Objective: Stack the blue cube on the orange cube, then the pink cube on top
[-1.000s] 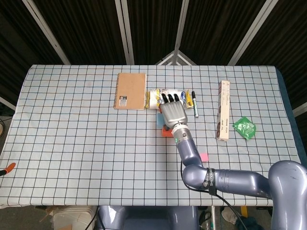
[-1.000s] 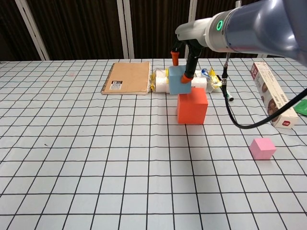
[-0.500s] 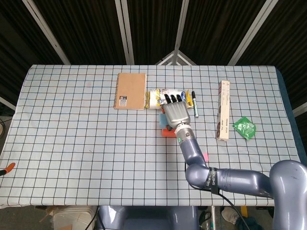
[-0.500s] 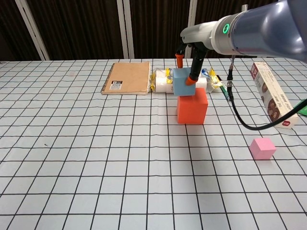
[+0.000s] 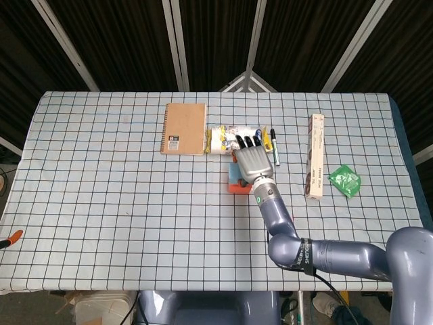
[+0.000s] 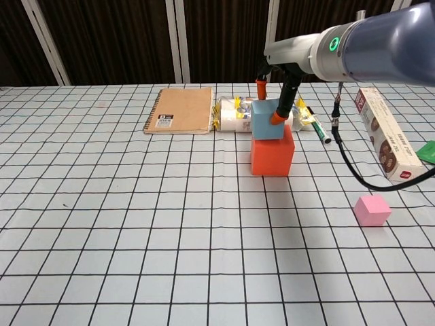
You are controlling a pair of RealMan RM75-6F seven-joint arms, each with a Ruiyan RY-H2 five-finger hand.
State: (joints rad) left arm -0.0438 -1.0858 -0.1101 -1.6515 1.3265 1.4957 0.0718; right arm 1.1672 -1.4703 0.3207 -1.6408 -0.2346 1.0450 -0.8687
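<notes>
My right hand [image 6: 276,95] grips the blue cube [image 6: 267,121] between its orange-tipped fingers [image 6: 279,114]. The cube is directly over the orange cube [image 6: 272,155] and meets its top face, set toward the left side. From the head view the back of the right hand [image 5: 254,161] covers most of both cubes; a strip of the blue cube [image 5: 234,174] and the orange cube [image 5: 234,187] shows at its left. The pink cube [image 6: 372,210] lies alone on the cloth to the front right; the arm hides it in the head view. Only the tip of my left hand is in view.
Behind the cubes lie a brown notebook [image 6: 180,110], a snack packet [image 6: 234,113] and a marker pen [image 6: 319,129]. A long box [image 6: 385,134] and a green packet [image 5: 344,180] sit to the right. An orange fingertip of my left hand pokes in at the table's left edge.
My right hand has carried the blue cube rightward and down, from beside the orange cube's upper left corner onto its top.
</notes>
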